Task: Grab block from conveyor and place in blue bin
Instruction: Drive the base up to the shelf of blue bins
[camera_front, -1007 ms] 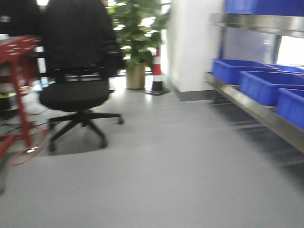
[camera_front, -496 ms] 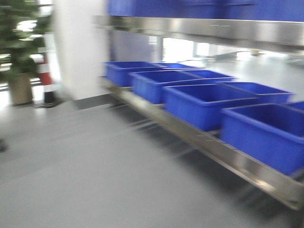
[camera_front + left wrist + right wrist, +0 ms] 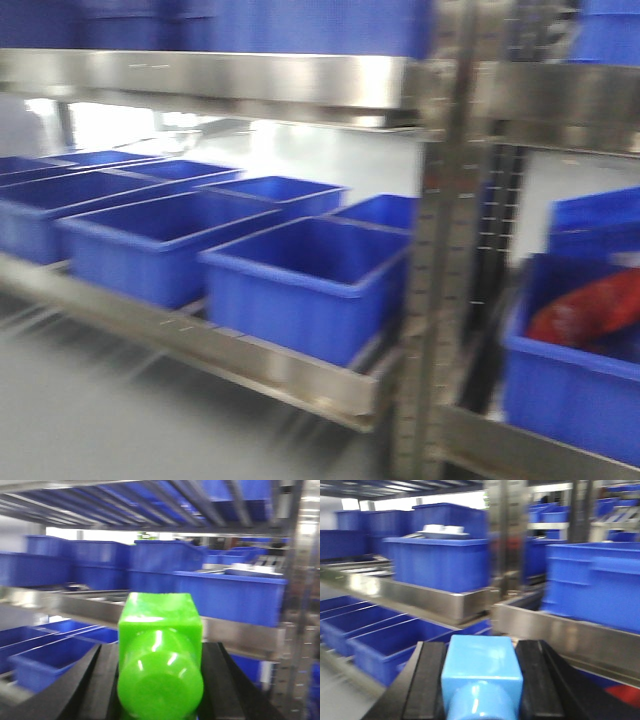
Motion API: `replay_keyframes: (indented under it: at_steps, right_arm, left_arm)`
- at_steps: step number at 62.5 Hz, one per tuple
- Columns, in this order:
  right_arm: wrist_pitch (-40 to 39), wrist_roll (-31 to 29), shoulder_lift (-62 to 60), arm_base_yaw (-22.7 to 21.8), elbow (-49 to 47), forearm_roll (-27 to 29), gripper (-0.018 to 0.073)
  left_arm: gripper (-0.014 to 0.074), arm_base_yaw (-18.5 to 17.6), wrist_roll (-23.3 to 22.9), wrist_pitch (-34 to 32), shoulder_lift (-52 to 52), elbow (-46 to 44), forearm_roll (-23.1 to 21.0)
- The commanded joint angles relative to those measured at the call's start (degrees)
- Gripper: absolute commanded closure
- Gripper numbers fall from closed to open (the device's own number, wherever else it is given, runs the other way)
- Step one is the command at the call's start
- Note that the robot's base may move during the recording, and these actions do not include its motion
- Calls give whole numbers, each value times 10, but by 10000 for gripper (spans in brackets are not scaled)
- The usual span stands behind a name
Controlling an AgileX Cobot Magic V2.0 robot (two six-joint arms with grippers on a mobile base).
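Both closed: left claw (image 3: 160, 690) grips green block (image 3: 160, 630), right claw (image 3: 481, 695) grips blue block (image 3: 482, 662). Row of blue bins (image 3: 300, 285) on steel shelf (image 3: 260, 365), blurred.

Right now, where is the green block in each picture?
Front view: not in it.
Left wrist view: bottom middle, the green block sits between the black fingers of the left gripper.
Right wrist view: not in it; the right gripper holds a light blue block instead.
Shared landmark: rows of blue bins on steel shelves, in all three.
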Motion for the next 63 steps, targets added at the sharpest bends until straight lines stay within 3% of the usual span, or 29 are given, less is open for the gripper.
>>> replay_keyframes:
  at_steps: [1,63]
  right_arm:
    - [-14,-2,-2,0,-6,-2,715]
    - [-14,-2,-2,0,-6,-2,715]
  left_arm:
    - [708,-3,-1,-11,-2,-4,-4]
    - [708,-3,-1,-11,-2,-4,-4]
